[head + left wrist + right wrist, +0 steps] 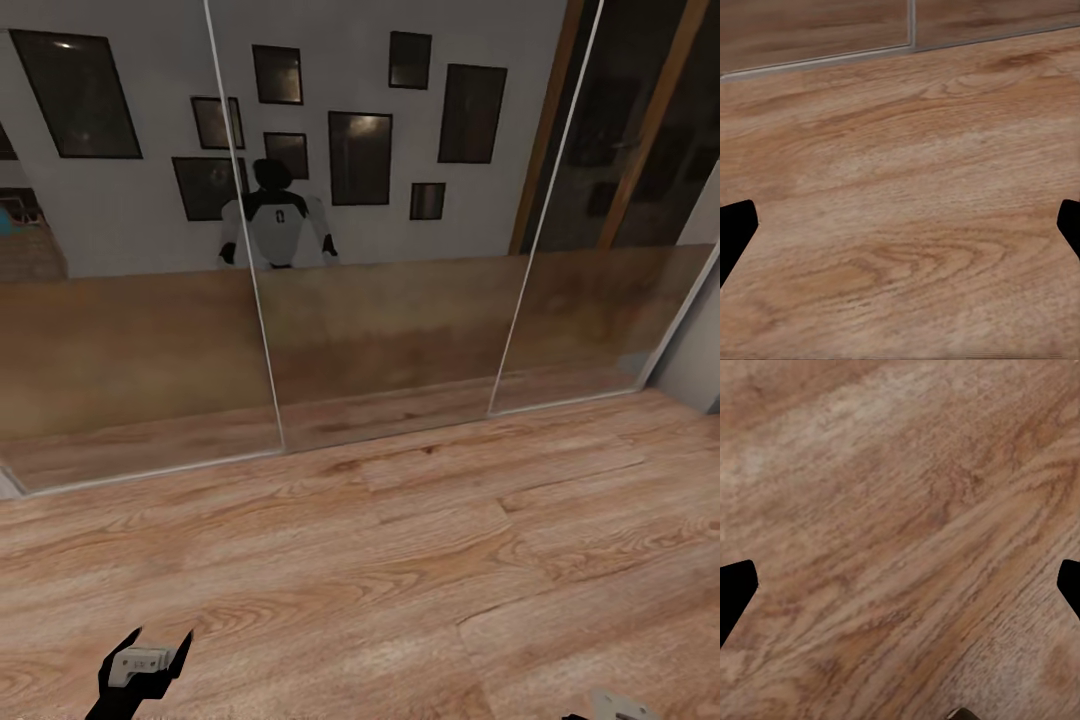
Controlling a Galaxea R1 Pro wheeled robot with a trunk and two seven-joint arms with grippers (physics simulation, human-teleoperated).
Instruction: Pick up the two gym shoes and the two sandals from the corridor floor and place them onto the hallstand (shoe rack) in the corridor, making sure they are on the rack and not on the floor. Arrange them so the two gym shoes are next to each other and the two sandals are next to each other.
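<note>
Down at the foot of the head view, the left end effector [160,640] hangs over the corridor floor [420,560], its two dark fingers spread apart with nothing between them. The left wrist view agrees: black fingertips [736,229] at either edge, bare planks in the gap. The right end effector [900,585] tells the same story in its own wrist view, fingers wide apart and empty over wood; in the head view just a pale corner of that arm [622,705] peeks in.

And the shoes? No sneakers, no sandals, no shoe rack in front of us. What we face is a mirrored sliding door [380,250] in three panels split by thin pale frames, and in it the robot's reflection [277,222], white trunk and dark head, standing before a grey wall of dark picture frames [360,157].

The floor is light brown plank with strong swirling grain, matte and flat; the mirror is smooth and glossy, and it repeats the floor so neatly that the boundary blurs.

That's my worry. The reflection could read as open corridor, and driving forward would run the base into the glass. I'd say the robot needs to turn and search, arms tucked low so a swinging elbow doesn't clip the panels.
</note>
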